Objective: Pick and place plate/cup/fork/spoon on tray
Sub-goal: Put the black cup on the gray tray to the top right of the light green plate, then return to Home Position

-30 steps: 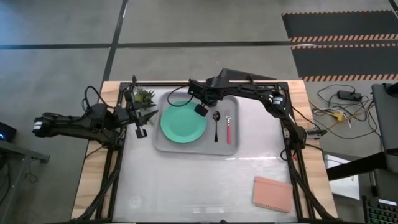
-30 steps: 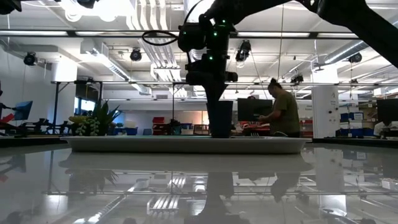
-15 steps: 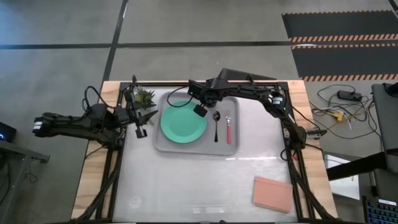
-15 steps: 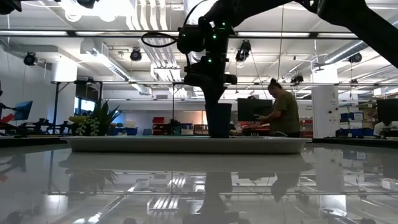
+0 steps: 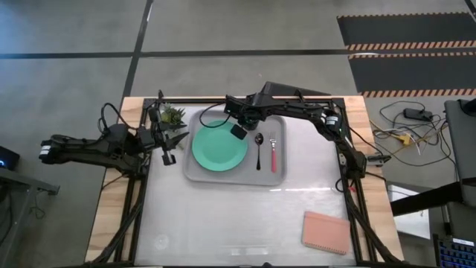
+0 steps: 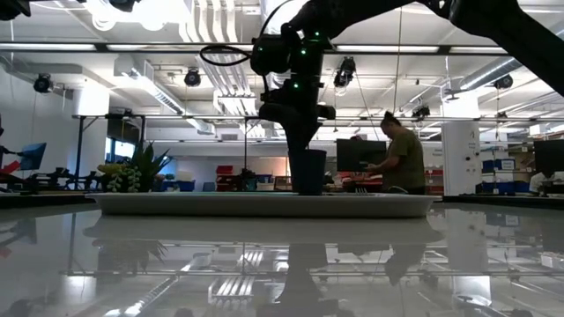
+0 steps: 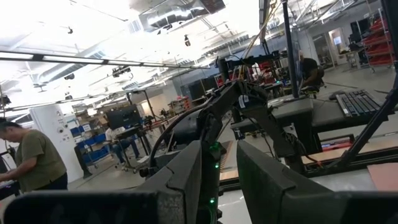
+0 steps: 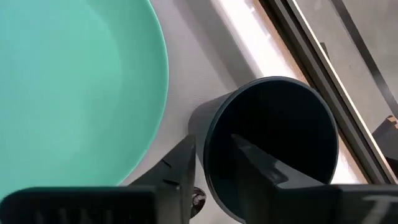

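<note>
You are nearly done: the round mint-green plate (image 5: 219, 148), all-dark spoon (image 5: 258, 150) and pink-handled fork (image 5: 273, 154) lie on the light-grey rectangular tray (image 5: 233, 177), handles running front to back. Your right gripper (image 8: 211, 163) is opening to let go of the rim of the dark navy cup (image 8: 267, 146), upright and mouth-up at the tray's back edge. Your left gripper (image 5: 168, 148) idles narrowly parted beside the tray.

A grey concrete floor (image 5: 67, 45) crossed by dark seams surrounds the glossy white worktop (image 5: 238, 216), which sits on a wooden board (image 5: 111, 216). At the far right lie black mats (image 5: 405, 33) with striped edges. Cables (image 5: 405, 130) trail on the floor at right. Across the room, ceiling lights (image 6: 189, 77) and ducts (image 6: 216, 35) hang overhead, and a person (image 6: 397, 158) stands at a desk.
</note>
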`<state>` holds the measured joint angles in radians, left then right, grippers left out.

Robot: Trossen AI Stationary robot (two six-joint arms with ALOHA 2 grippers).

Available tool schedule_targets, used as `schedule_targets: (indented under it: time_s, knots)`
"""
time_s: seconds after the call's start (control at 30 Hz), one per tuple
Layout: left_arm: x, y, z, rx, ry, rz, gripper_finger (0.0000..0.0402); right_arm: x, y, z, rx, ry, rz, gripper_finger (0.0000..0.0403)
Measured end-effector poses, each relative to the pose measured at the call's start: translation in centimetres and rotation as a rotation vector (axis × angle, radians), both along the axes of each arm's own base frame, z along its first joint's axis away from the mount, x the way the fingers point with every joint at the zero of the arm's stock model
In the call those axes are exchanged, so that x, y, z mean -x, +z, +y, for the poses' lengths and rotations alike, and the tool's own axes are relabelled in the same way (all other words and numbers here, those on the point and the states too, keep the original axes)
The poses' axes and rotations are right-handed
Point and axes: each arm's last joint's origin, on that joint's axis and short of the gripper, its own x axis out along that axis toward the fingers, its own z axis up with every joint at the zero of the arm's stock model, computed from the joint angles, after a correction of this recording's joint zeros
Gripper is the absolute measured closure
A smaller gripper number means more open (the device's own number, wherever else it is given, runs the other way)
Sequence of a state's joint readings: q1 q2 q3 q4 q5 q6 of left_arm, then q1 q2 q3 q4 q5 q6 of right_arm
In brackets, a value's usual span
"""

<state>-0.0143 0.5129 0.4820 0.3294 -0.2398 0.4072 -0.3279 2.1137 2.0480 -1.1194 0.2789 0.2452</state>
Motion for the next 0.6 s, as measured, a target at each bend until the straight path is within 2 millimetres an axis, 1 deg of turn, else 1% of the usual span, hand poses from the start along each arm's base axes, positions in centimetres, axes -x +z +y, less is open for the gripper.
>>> schedule_targets:
  time_s: [0.1, 0.2, 0.3, 0.37, 0.47, 0.53, 0.6]
  knots:
    - [0.0, 0.0, 0.0, 0.0, 0.001, 0.0, 0.0317, 0.1, 0.2, 0.0, 0.001, -0.004, -0.005, 0.0299]
    - [0.0, 0.0, 0.0, 0.0, 0.0, 0.0, 0.0317, 0.0, 1.1, 0.0, 0.007, -0.006, -0.025, 0.0289]
    - [0.0, 0.0, 0.0, 0.0, 0.0, 0.001, 0.0317, 0.1, 2.5, 0.3, 0.009, -0.018, -0.049, 0.0285]
    - [0.0, -0.1, 0.0, 0.0, 0.001, 0.008, 0.0317, 0.3, 3.8, 0.9, 0.007, -0.026, -0.054, 0.0286]
    - [0.0, -0.1, 0.0, 0.0, 0.001, 0.011, 0.0317, 0.5, 5.8, 2.8, 0.064, 0.03, -0.075, 0.0292]
    - [-0.1, -0.2, 0.0, 0.006, 0.0, 0.026, 0.0317, 0.5, 6.9, 4.7, 0.129, 0.103, -0.093, 0.0297]
    - [-0.1, -0.6, 0.0, 0.007, -0.001, 0.069, 0.0317, 0.9, 7.8, 6.7, 0.155, 0.167, -0.102, 0.03]
